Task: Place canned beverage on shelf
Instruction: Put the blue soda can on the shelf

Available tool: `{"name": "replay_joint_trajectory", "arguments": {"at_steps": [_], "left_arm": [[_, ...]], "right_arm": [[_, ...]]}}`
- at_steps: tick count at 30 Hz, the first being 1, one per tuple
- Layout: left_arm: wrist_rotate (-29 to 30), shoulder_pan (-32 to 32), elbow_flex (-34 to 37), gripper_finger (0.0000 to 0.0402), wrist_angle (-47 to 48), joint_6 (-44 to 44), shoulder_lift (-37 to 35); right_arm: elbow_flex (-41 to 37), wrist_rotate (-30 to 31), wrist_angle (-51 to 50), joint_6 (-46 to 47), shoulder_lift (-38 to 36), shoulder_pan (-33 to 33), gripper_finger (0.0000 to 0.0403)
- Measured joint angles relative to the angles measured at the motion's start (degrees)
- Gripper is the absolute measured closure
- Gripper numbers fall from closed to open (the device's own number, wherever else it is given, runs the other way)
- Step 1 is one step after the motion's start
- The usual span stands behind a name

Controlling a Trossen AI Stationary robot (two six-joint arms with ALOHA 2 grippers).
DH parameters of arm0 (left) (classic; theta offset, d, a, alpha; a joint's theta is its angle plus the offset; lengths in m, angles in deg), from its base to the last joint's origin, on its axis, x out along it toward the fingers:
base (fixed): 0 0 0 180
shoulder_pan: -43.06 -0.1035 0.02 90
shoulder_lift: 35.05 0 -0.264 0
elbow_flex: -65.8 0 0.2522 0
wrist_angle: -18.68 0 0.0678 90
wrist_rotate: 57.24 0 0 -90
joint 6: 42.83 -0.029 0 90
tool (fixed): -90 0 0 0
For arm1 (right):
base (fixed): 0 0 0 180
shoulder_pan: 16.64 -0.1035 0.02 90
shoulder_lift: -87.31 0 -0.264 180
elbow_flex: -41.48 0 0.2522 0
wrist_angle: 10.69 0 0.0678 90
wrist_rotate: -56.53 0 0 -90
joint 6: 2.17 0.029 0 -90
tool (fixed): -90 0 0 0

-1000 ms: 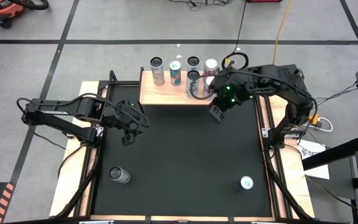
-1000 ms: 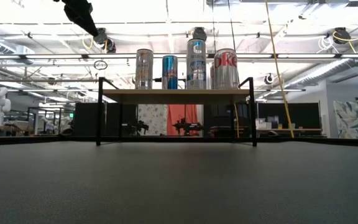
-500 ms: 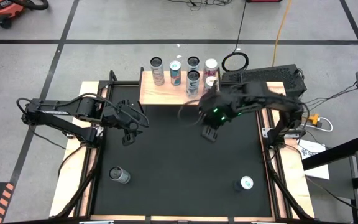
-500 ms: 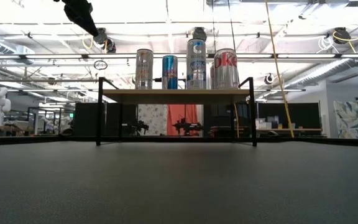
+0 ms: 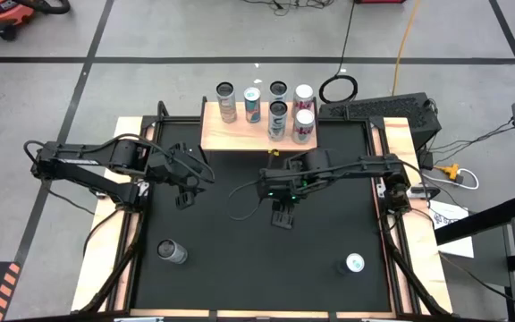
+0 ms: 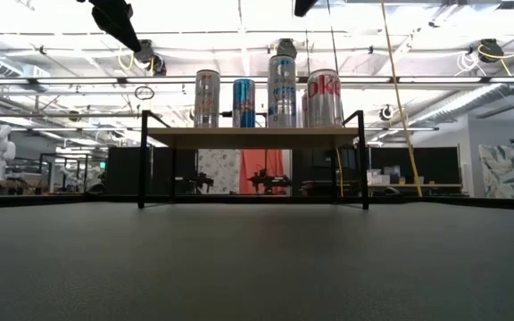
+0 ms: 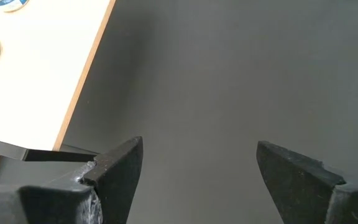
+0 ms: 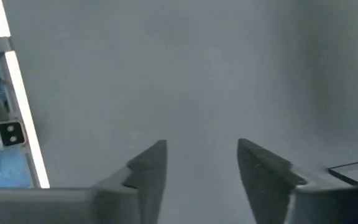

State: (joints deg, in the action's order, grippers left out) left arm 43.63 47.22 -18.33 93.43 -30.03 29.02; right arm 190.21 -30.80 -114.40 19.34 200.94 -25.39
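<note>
The shelf [image 5: 240, 134] stands at the table's far edge on thin black legs [image 6: 143, 160]. Several cans stand upright on it [image 5: 277, 119] [image 6: 281, 89]. Two more cans rest on the black mat: one near left [image 5: 172, 252], one near right [image 5: 354, 264]. My right gripper [image 5: 282, 215] hangs over the middle of the mat, pointing down, its fingers [image 8: 148, 165] apart with only mat between them. My left gripper [image 5: 184, 197] waits over the mat's left part, open wide [image 7: 197, 168], near the shelf's left front corner [image 7: 73, 93].
Light wooden strips [image 5: 119, 233] and black frame rails [image 5: 384, 241] run along the table's left and right sides. The black mat [image 5: 257, 268] lies bare between the two loose cans. Cables and a keyboard-like box [image 5: 378, 107] sit beyond the far right corner.
My right gripper has swung away from the shelf's right front toward the middle of the table, moving left, nearer and lower, with its arm stretching out. The cans on the shelf stay upright. My left arm has kept still.
</note>
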Motion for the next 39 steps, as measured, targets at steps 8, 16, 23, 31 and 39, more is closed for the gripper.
{"name": "replay_joint_trajectory", "arguments": {"at_steps": [8, 16, 23, 31, 39], "left_arm": [[0.0, 0.0, 0.0, 0.0085, 0.0, -0.7, 0.0], [0.0, 0.0, 0.0, 0.0085, 0.0, -4.4, 0.0], [0.0, 0.0, 0.0, 0.0085, 0.0, -4.7, 0.0], [-0.1, 0.0, 0.0, 0.0085, 0.0, -5.9, 0.0], [-0.1, 0.0, 0.0, 0.0085, 0.0, -7.3, 0.0]], "right_arm": [[0.0, -7.4, -0.1, 6.0, 0.8, 0.2, 0.0149], [0.0, -7.3, 0.0, 8.9, 0.8, 0.5, 0.0104], [0.0, -7.3, -0.1, 13.1, 0.7, 2.0, 0.0082], [0.0, -9.2, 0.2, 13.9, -0.5, -0.4, 0.0077], [0.0, -8.9, 0.0, 14.2, -0.2, -5.6, 0.0078]]}}
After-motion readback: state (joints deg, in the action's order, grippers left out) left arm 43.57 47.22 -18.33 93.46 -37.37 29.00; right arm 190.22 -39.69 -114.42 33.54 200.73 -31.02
